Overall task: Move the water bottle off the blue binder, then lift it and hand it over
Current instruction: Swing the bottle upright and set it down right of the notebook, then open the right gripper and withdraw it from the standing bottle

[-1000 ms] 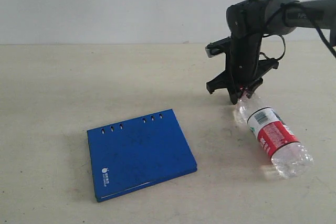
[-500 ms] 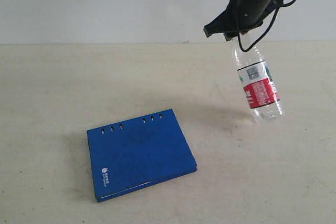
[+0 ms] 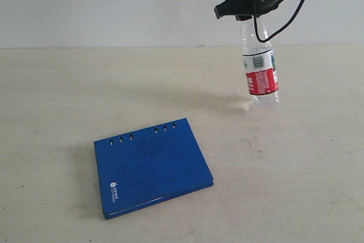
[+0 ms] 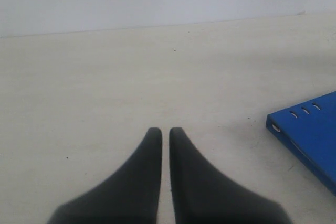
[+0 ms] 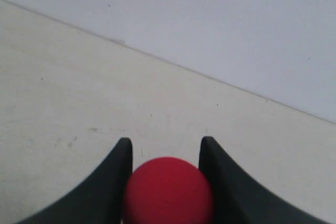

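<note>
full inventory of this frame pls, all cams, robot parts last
water bottle: one, clear with a red, white and green label, hanging roughly upright from the right gripper on the far right of the exterior view
red cap: one, red, on the bottle, between the right gripper's fingers
blue binder: one, deep blue with a small white logo, lying flat and closed on the table, near side, left of the bottle
table: one, beige, under everything
wall: one, pale grey, behind the table
right gripper: one, black, closed on the bottle's cap end, raised
left gripper: one, black, shut on nothing, raised over the table beside the binder
</note>
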